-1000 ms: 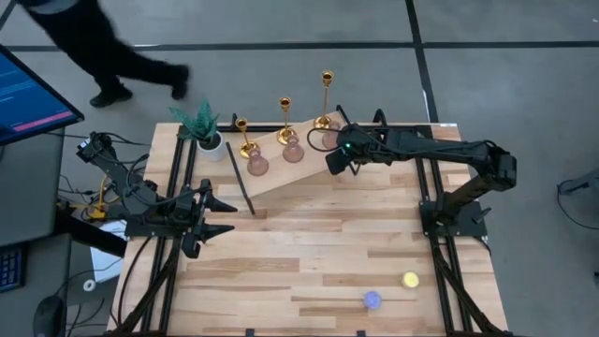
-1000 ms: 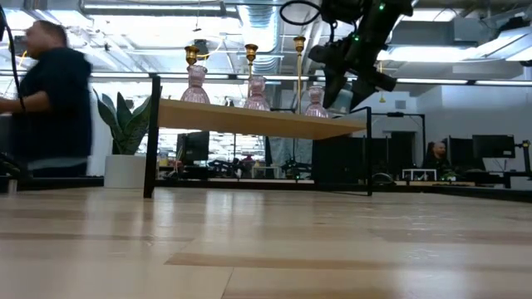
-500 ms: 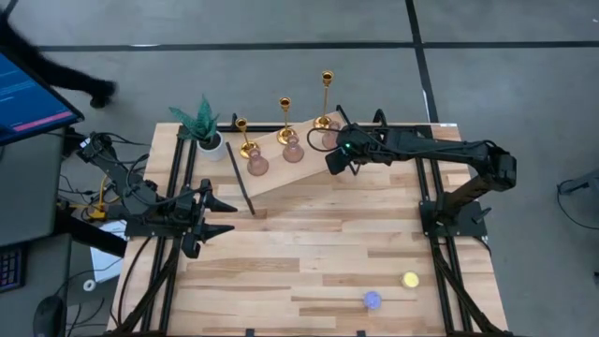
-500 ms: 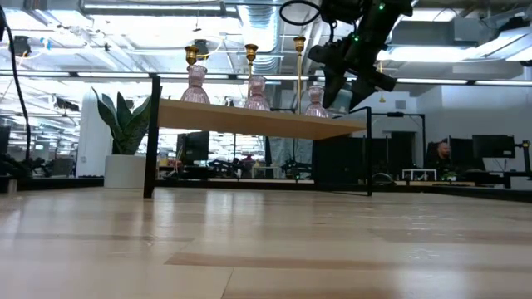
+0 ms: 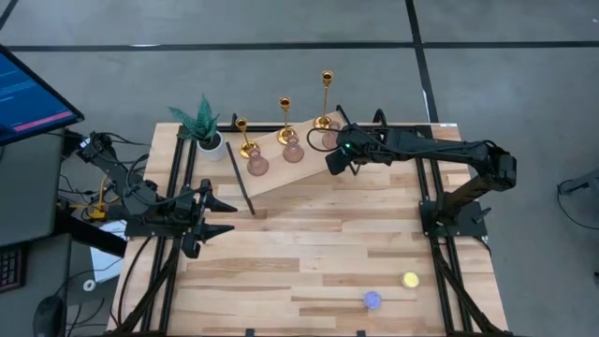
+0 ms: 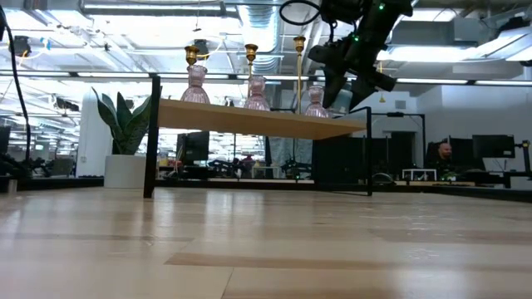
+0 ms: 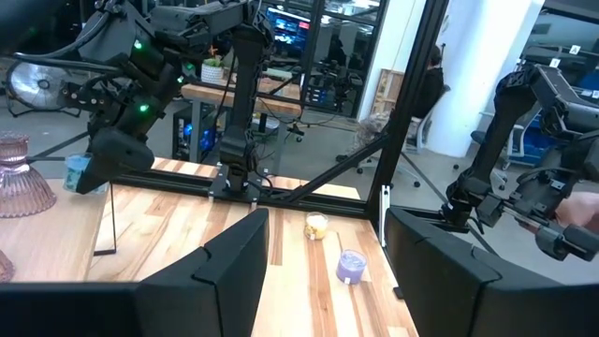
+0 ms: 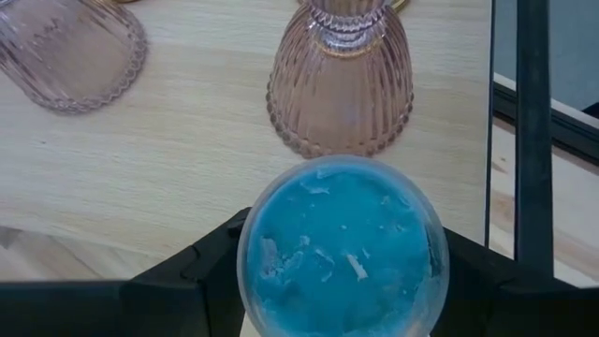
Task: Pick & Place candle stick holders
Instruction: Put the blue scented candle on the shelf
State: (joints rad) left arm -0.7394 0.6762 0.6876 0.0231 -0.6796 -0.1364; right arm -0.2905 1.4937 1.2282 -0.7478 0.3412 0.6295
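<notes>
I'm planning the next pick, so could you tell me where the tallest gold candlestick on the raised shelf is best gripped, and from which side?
Probably by the thin stem of the tallest gold candlestick, with the fingers closing sideways across it. It stands upright at the shelf end near the right gripper. That gripper already holds a blue round light, so it must release first.

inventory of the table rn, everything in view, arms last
Gold candlesticks: 3, differing heights, on the raised wooden shelf; shortest, middle, tallest.
Pink holders: 3, ribbed glass, on the shelf in front of the candlesticks;, and one just ahead of the right gripper.
Potted plant: 1, green in a white pot, table's far left corner.
Round lights on the table: yellow, blue, near right.
Blue round light: 1, in the right gripper.
Left gripper: open, over the table's left side.
Right gripper: shut on the blue round light, at the shelf's right end.
</notes>
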